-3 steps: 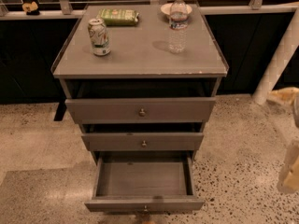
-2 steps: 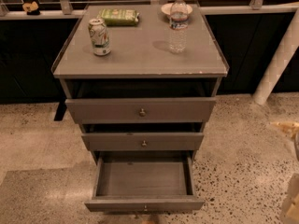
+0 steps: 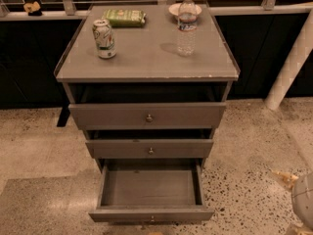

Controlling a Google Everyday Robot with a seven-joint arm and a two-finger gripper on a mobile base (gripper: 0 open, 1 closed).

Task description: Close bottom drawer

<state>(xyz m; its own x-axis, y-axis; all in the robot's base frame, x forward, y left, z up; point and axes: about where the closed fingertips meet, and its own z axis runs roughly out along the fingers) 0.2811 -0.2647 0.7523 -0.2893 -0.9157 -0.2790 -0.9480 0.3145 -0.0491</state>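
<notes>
The bottom drawer [image 3: 150, 213] of the grey-brown cabinet is pulled far out, and its plain grey box is empty. Its slim front panel carries one tiny round knob [image 3: 151, 219] near the frame's bottom edge. The middle drawer [image 3: 149, 149] and the top drawer [image 3: 147, 115] stand pulled out only a little. My gripper [image 3: 288, 179] shows only as beige and grey parts at the lower right edge, well to the right of the bottom drawer and apart from it.
On the cabinet top [image 3: 146, 58] stand a soda can [image 3: 104, 38], a water bottle [image 3: 186, 25], a green packet [image 3: 125, 17] and a small bowl [image 3: 174, 9]. A white post [image 3: 292, 62] leans at the right. The floor is speckled terrazzo [image 3: 39, 146].
My arm's parts at the right edge have moved down toward the lower right corner. The drawers and the things on top have not moved.
</notes>
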